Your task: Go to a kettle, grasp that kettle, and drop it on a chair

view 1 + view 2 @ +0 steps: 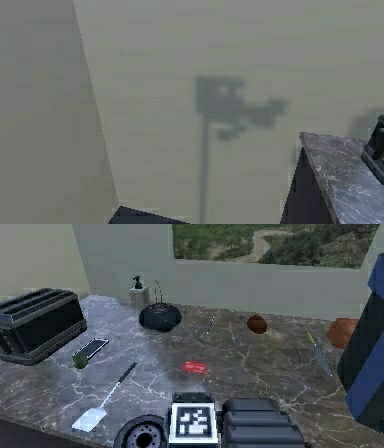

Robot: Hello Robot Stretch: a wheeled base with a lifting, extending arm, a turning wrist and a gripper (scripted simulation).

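Note:
A dark, round kettle [160, 316] with an arched handle stands on the grey marble counter [250, 374], toward the back and left of the middle. At the arm side view's bottom edge are the arm's white marked square [194, 421] and, right of it, the gripper's dark body [140, 435]. The gripper is at the counter's near edge, well short of the kettle. I cannot make out its far end, so I cannot tell whether it holds anything.
A black toaster [38, 322] stands at the left. Around the kettle are a soap bottle [138, 292], a phone [92, 348], a spatula [105, 404], a small red thing [194, 368], a brown ball [257, 324] and a reddish bowl [343, 331]. The counter end [340, 175] meets bare walls.

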